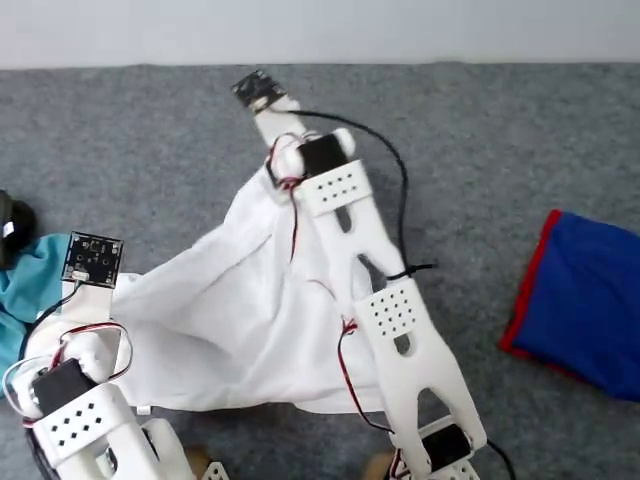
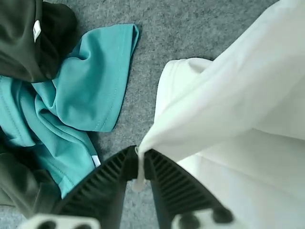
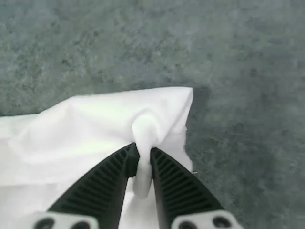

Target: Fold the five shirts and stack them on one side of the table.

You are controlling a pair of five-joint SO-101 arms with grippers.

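Note:
A white shirt (image 1: 235, 310) is stretched between both arms above the grey table. My left gripper (image 2: 140, 164) is shut on one edge of the white shirt (image 2: 228, 105), at the near left in the high view. My right gripper (image 3: 141, 164) is shut on a bunched corner of the white shirt (image 3: 95, 129), farther back near the table's middle. A teal shirt (image 2: 81, 95) and a dark shirt (image 2: 28, 38) lie crumpled beside the left gripper. A folded blue shirt with a red edge (image 1: 585, 300) lies at the right side.
The grey carpet-like table top (image 1: 500, 130) is bare at the back and between the white shirt and the blue one. A pale wall (image 1: 320, 30) runs along the far edge. The teal shirt (image 1: 25, 285) reaches the left edge.

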